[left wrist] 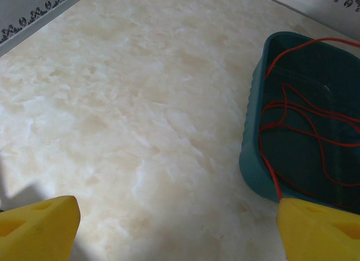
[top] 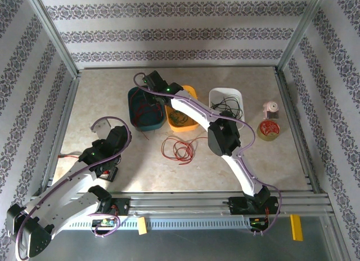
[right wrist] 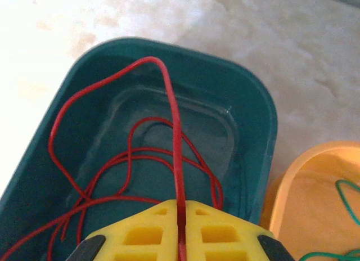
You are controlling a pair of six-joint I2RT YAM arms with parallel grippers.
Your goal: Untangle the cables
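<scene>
My right gripper (right wrist: 181, 207) is shut on a thin red cable (right wrist: 175, 126) that rises straight out from between its yellow fingers. That cable arches over and falls into loose loops inside the teal bin (right wrist: 256, 86). In the top view this gripper (top: 148, 81) hangs over the far end of the teal bin (top: 133, 95). More red cable (top: 178, 149) lies coiled on the table in front of the bins. A green cable (right wrist: 350, 200) lies in the orange bin (right wrist: 292, 182). Black cables (top: 228, 103) sit in the white bin (top: 215, 93). My left gripper (left wrist: 177, 233) is open over bare table, left of the teal bin (left wrist: 254, 137).
The three bins stand in a row at mid-table, with the orange bin (top: 192, 93) in the middle. A roll of tape (top: 269, 130) and a small pink object (top: 271, 109) sit to the right. Metal frame posts and patterned walls surround the table (top: 101, 92).
</scene>
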